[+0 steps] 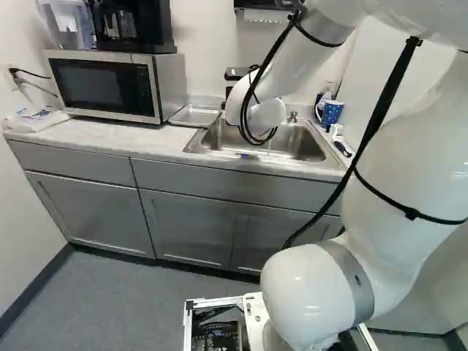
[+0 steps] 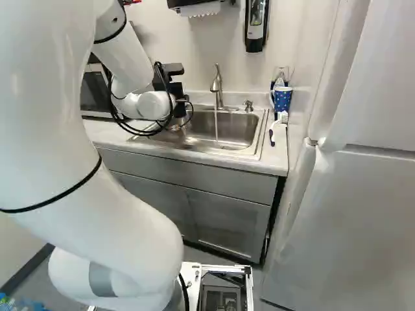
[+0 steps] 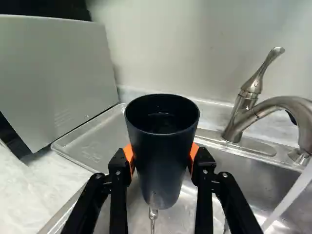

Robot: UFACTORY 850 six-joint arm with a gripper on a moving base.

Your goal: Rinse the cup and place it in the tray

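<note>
And here's the dark cup, pinched between the orange pads of the black gripper, the jaws pressing it from two sides, its open rim facing the wrist camera. It's up over the sink, with water pouring from the tap to one side, apart from the cup.

Around it runs a pale worktop on grey cabinets, a grey floor below. The shallow metal tray sits between the microwave and the sink, ahead of the cup and off to one side in the wrist view. A coffee maker and a clear plastic container stand on the microwave; on the sink's other side come a blue spotted mug and a brush. Up on the wall, a paper towel dispenser, top cut off, and a big pale door fills the right of the right base view.

What's hard to see? The arm's white links block a good part of both base views, and the cup can't be made out there. Something glints inside it, and a thin shiny streak shows by its foot; can't tell what either is.
</note>
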